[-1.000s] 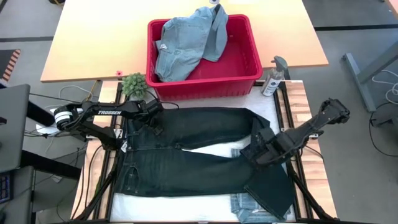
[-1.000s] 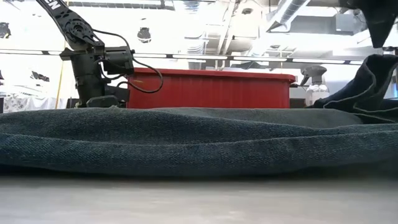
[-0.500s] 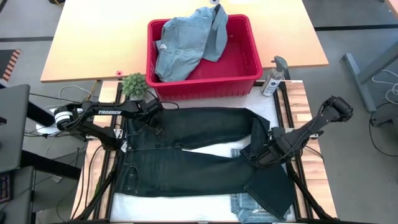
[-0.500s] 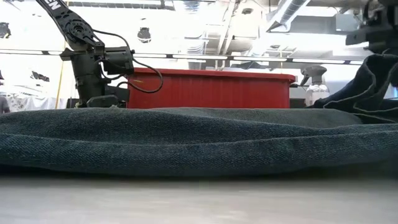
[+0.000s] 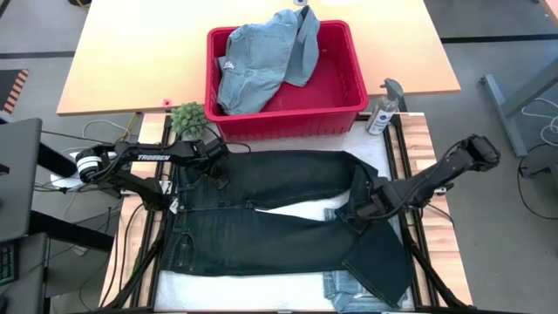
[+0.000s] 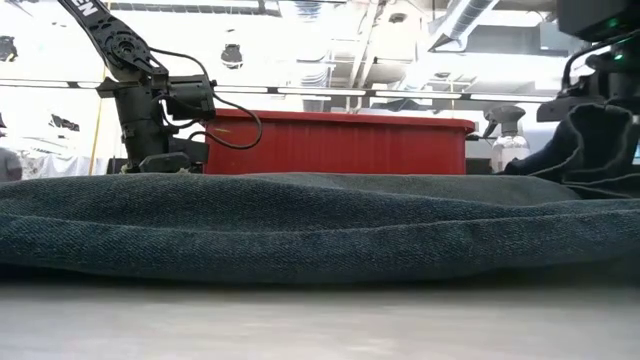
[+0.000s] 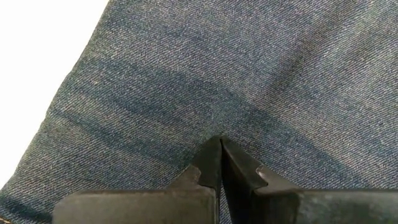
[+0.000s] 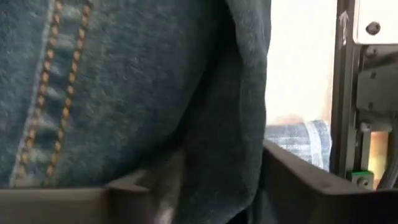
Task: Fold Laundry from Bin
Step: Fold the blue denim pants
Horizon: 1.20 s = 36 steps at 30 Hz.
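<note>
Dark navy trousers (image 5: 261, 209) lie spread on the table, waist to the left. Their legs run right and bend toward the near edge. My left gripper (image 5: 215, 174) stands shut on the far leg close to the waist. My right gripper (image 5: 359, 212) points down at the humped bend of the legs (image 6: 590, 140), its fingers astride a fold. The red bin (image 5: 344, 109) stands at the far edge with light blue denim laundry (image 5: 261, 57) heaped in it and draped over its far rim. My left gripper presses its shut fingertips (image 7: 221, 149) down on the flat denim of the far leg (image 7: 249, 93) near the waist, coming from above; the cloth lies on the table under them. My right gripper has a raised fold of the leg (image 8: 224, 124) between its two fingers (image 8: 292, 177), which come from above and point down. The fold fills the gap between them; how many layers, I cannot tell. The rest of the trousers lies on the table.
A light blue denim piece (image 5: 349, 292) lies under the leg ends at the near right. A spray bottle (image 5: 384, 106) stands right of the bin and a small green plant (image 5: 187, 118) left of it. Dark frame rails (image 5: 397, 166) run along the work area's sides.
My right gripper has come down onto the humped bend of the trouser legs, shifted a little toward the table's left and rolled at the wrist. The top of the hump stands slightly lower than before. The rest of the trousers has stayed in place.
</note>
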### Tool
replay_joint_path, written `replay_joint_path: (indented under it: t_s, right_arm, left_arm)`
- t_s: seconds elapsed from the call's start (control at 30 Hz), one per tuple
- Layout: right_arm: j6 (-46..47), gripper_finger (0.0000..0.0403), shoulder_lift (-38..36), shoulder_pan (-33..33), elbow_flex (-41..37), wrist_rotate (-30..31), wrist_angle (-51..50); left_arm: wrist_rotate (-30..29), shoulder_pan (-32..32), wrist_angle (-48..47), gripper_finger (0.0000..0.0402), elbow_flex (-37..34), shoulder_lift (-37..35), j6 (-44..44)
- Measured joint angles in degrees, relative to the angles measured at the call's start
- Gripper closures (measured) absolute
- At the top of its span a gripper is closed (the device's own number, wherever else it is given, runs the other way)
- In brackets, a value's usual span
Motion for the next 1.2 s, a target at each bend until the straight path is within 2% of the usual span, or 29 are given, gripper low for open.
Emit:
replay_joint_path:
  t_s: [0.13, 0.17, 0.2, 0.37, 0.57, 0.6, 0.77, 0.87, 1.0, 1.2]
  right_arm:
    - [-4.48, 0.0336, -0.11, -2.76, 0.05, -0.04, 0.38]
    - [-5.68, 0.0368, -0.11, -3.27, 0.37, -0.06, 0.32]
    - [-6.71, 0.0377, -0.09, -3.71, 0.92, -0.07, 0.27]
    - [-13.23, 0.0377, -0.09, -6.69, 7.83, -1.97, -4.74]
    - [-15.85, 0.0377, -0.05, -10.93, 21.91, -3.28, -20.59]
    - [-16.41, 0.0377, -0.20, -11.77, 23.38, -3.21, -20.83]
    - [-19.35, 0.0377, -1.61, -19.10, 24.49, -2.83, -20.58]
    - [-19.80, 0.0377, -1.03, -23.61, 23.48, 1.75, -20.24]
    - [-21.32, 0.0377, -1.05, -31.65, 21.28, 4.58, -20.50]
    - [-29.57, 0.0377, -1.01, -44.78, 20.70, 15.02, -20.51]
  left_arm:
    - [0.02, 0.00, 0.02, 0.0402, 0.00, 0.01, 0.07]
    - [0.02, 0.00, 0.02, 0.0402, 0.00, 0.01, 0.07]
    - [0.03, 0.00, 0.04, 0.0402, 0.00, 0.01, 0.07]
    - [0.04, 0.00, 0.07, 0.0402, 0.00, 0.01, -0.15]
    - [0.07, 0.00, 0.09, 0.0402, 0.00, 0.01, -0.20]
    - [0.07, 0.00, 0.09, 0.0402, 0.00, 0.01, -0.20]
    - [0.06, -0.02, 0.13, 0.0402, -0.01, 0.01, -0.17]
    - [0.07, -0.02, 0.14, 0.0402, -0.01, 0.01, -0.30]
    - [0.09, -0.02, 0.18, 0.0402, -0.02, 0.01, -0.57]
    - [0.11, -0.02, -0.05, 0.0401, 0.00, 0.01, -0.54]
